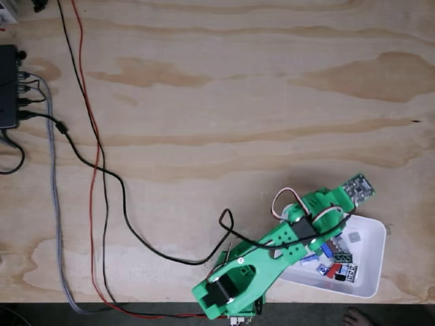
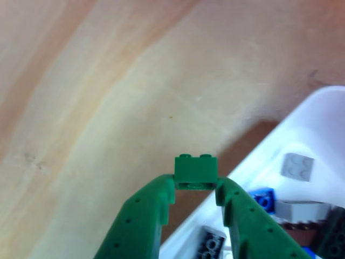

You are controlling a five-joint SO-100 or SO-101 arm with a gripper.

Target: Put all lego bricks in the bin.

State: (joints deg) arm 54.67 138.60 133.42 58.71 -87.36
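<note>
Fixed view, arm: the green 3D-printed robot arm reaches from the near edge of the pale plywood tabletop toward the right, its far end over the left part of the bin.
Fixed view, bin: the shallow white rectangular plastic tray sits at the near right of the tabletop, tilted against the table edge.
Fixed view, bricks: several small lego bricks in blue, red, grey and black lie together inside the tray, partly hidden by the arm.
Fixed view, cables: black and red wires run down the left side; a black box sits at the far left edge.
Other view, fingers: the green gripper is closed narrowly on a small green two-stud lego brick, held upright between the tips.
Other view, place of brick: the held brick hangs above the tabletop just left of the tray's white rim.
Other view, tray contents: a light grey four-stud plate, a blue brick, a grey brick and a dark plate lie inside.
</note>
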